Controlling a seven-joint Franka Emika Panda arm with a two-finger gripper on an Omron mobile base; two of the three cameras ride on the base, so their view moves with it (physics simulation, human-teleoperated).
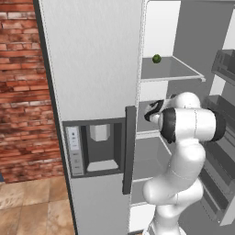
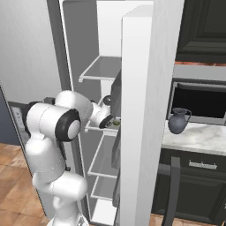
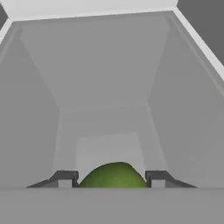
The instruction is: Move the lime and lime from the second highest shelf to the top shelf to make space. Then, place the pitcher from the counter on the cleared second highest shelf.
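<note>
Small round dark-green lime (image 1: 156, 58) at upper middle, another green lime (image 3: 113, 176) at bottom centre. Red-brown brick wall (image 1: 20, 92) on the left, dark blue-grey bulbous pitcher (image 2: 178, 120) mid-right, pale grey fridge door (image 1: 92, 55).

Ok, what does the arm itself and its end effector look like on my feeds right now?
The arm is built of glossy white, rounded, bulbous segments with dark black bands at the joints, the widest ring around its big elbow housing. A dark band curves along the wrist housing in the left base view. The end effector has two small dark grey fingertips with squared, blocky ends. No markings or labels are visible.
</note>
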